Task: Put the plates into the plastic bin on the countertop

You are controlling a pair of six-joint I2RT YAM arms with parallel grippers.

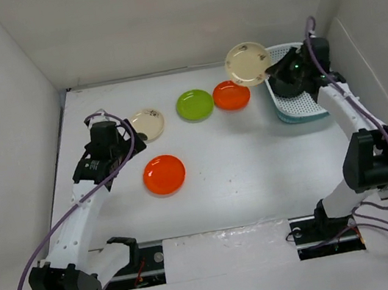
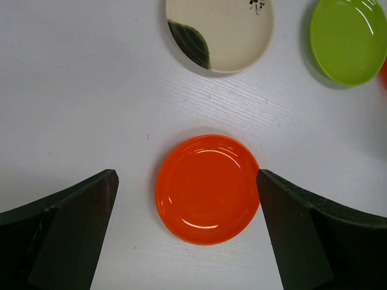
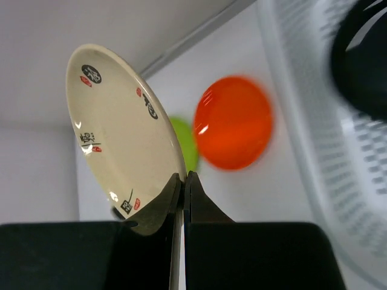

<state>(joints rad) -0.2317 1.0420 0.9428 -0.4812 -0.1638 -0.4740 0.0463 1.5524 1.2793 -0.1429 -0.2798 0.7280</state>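
My right gripper [image 1: 269, 71] is shut on the rim of a cream plate with dark markings [image 1: 247, 64] [image 3: 121, 127] and holds it in the air at the left edge of the plastic bin [image 1: 300, 109] [image 3: 320, 151]. A black plate [image 1: 289, 83] [image 3: 363, 54] lies in the bin. My left gripper [image 1: 121, 144] [image 2: 187, 199] is open above the white countertop [image 1: 243, 174], with an orange plate [image 1: 164, 174] [image 2: 207, 188] between its fingers' line of view. A second cream plate [image 1: 148, 123] [image 2: 221, 33], a lime green plate [image 1: 195, 104] [image 2: 349, 39] and another orange plate [image 1: 231, 95] [image 3: 233, 124] lie on the countertop.
White walls [image 1: 8, 146] bound the countertop on the left, back and right. The bin stands at the back right against the right wall. The arm bases [image 1: 219, 249] sit at the near edge.
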